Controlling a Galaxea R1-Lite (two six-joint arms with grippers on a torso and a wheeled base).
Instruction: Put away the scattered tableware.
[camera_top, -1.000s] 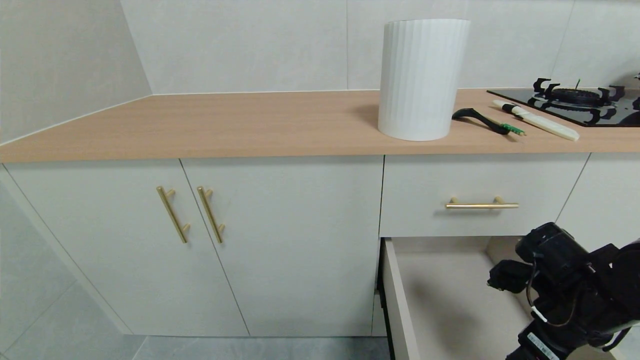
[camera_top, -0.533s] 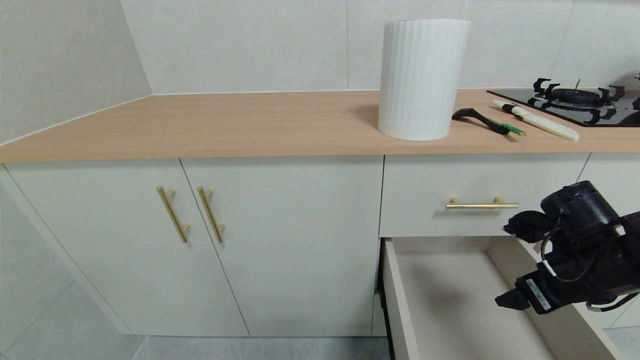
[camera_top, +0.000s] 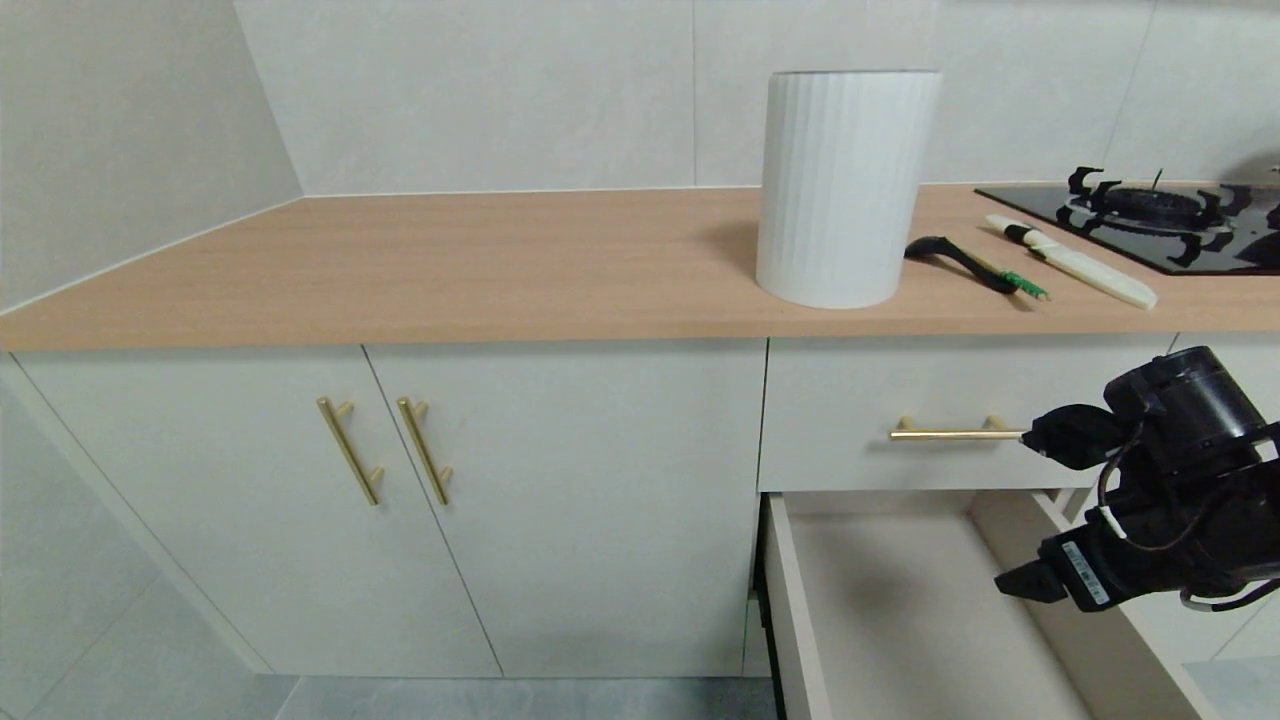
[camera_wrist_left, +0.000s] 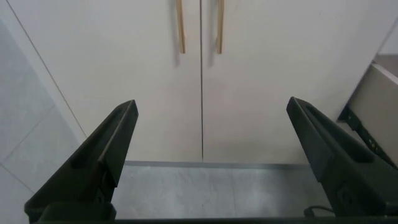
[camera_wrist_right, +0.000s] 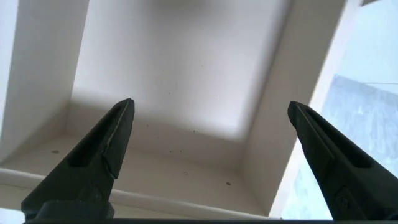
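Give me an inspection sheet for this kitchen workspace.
Surface: wooden counter, holding a few things.
Job's things: black ladle, green-tipped utensil and white knife lie on the counter near the stove; open drawer below, no tableware seen inside.
Clutter: tall white ribbed container beside the ladle.
Grippers: left gripper fingers open, facing the cupboard doors; right gripper fingers open, over the drawer.
Cables: black cable loops at the right wrist.
Surroundings: tiled wall behind.
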